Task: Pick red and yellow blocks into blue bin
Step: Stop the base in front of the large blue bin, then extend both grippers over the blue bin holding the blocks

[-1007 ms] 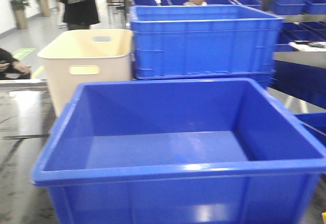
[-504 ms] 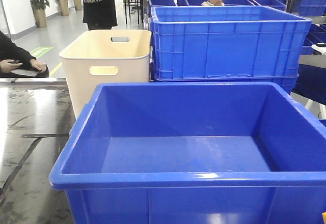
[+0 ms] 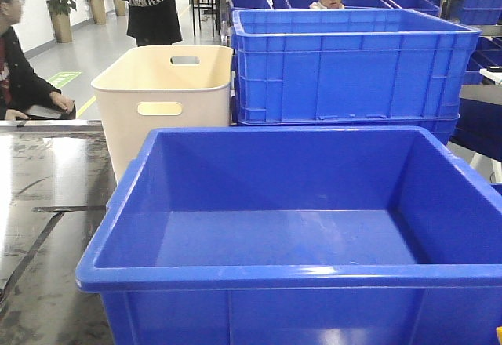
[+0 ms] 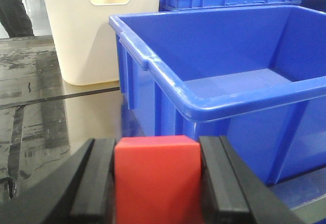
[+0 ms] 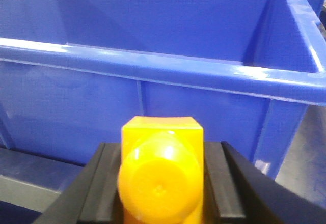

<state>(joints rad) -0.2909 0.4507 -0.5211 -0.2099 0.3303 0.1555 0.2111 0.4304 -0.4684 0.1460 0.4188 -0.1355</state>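
Observation:
The blue bin [image 3: 290, 276] fills the front view, large, deep, with nothing inside that shows. In the left wrist view my left gripper [image 4: 157, 183] is shut on the red cube [image 4: 157, 180], held outside the blue bin [image 4: 204, 102], below and just short of its near corner rim. In the right wrist view my right gripper [image 5: 162, 183] is shut on the yellow studded brick [image 5: 162, 175], held below the bin's near rim [image 5: 168, 68], facing its outer wall. A yellow speck [image 3: 499, 334] shows at the front view's bottom right edge. Neither gripper shows in the front view.
A cream tub with handle slots [image 3: 169, 98] stands behind the bin at the left, also in the left wrist view [image 4: 102, 30]. A ribbed blue crate [image 3: 353, 67] stands behind. A dark glossy tabletop [image 3: 39, 204] lies left. People stand and sit behind; one leans at the left [image 3: 20, 70].
The front view swung and steadied a second ago, so the bin now sits further right. The person at the left has leaned in, head now showing. The bin has not moved since.

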